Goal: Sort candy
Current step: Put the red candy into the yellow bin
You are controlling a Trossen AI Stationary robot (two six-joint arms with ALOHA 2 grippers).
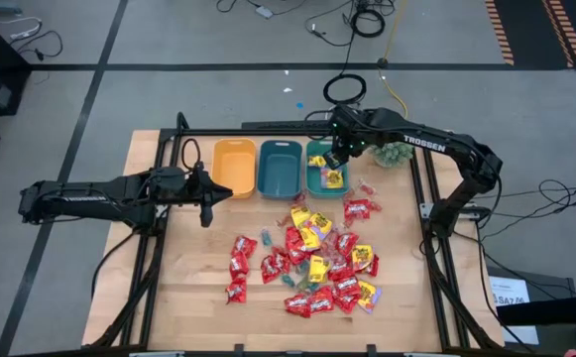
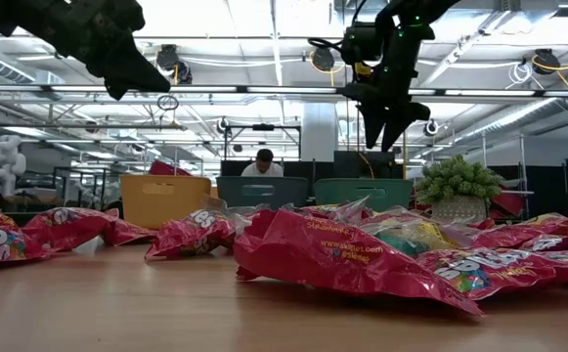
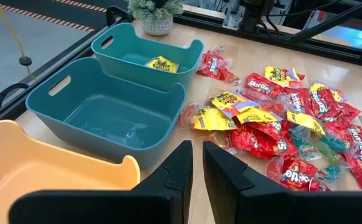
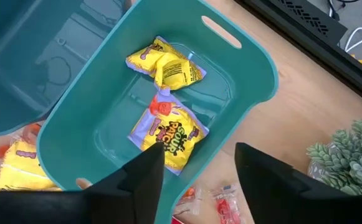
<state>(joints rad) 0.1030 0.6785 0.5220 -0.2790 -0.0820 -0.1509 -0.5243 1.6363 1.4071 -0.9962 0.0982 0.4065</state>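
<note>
Our right gripper (image 4: 196,165) hangs spread and empty above the light teal bin (image 4: 255,59), where two yellow packets (image 4: 167,135) lie, while nearly all the candy (image 1: 317,260) waits unsorted beside that bin.

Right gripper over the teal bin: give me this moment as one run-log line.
right gripper: jaws open above light teal bin | bin: two yellow packets | left gripper: waiting near orange bin | pile: unsorted
</note>
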